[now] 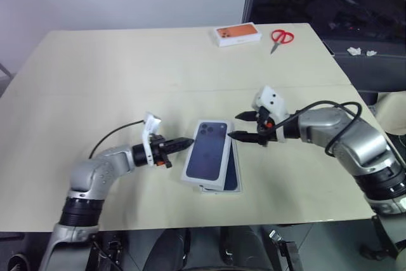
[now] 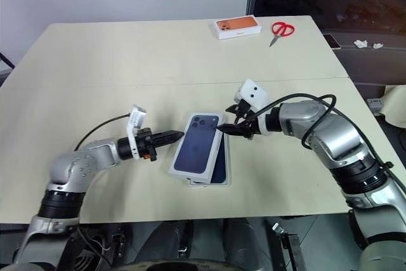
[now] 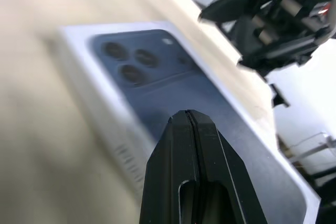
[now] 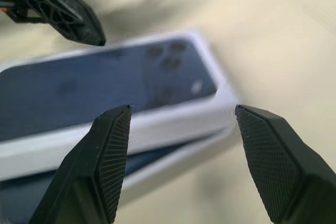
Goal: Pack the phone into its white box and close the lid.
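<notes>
The lid (image 1: 207, 152), its dark-blue phone picture facing up, lies askew on top of the white box (image 1: 219, 190) near the table's front middle. A strip of the dark navy phone (image 1: 233, 172) shows inside the box along the lid's right side. My left gripper (image 1: 188, 143) is shut and empty, its tip at the lid's left edge. My right gripper (image 1: 241, 125) is open just beyond the lid's far right corner, with nothing between its fingers. In the right wrist view the lid (image 4: 105, 85) lies ahead of the open right gripper (image 4: 182, 109).
An orange-topped white box (image 1: 236, 34) and red scissors (image 1: 281, 36) lie at the table's far right edge. A seam (image 1: 95, 91) runs across the beige table. Bare tabletop surrounds the lid on all sides.
</notes>
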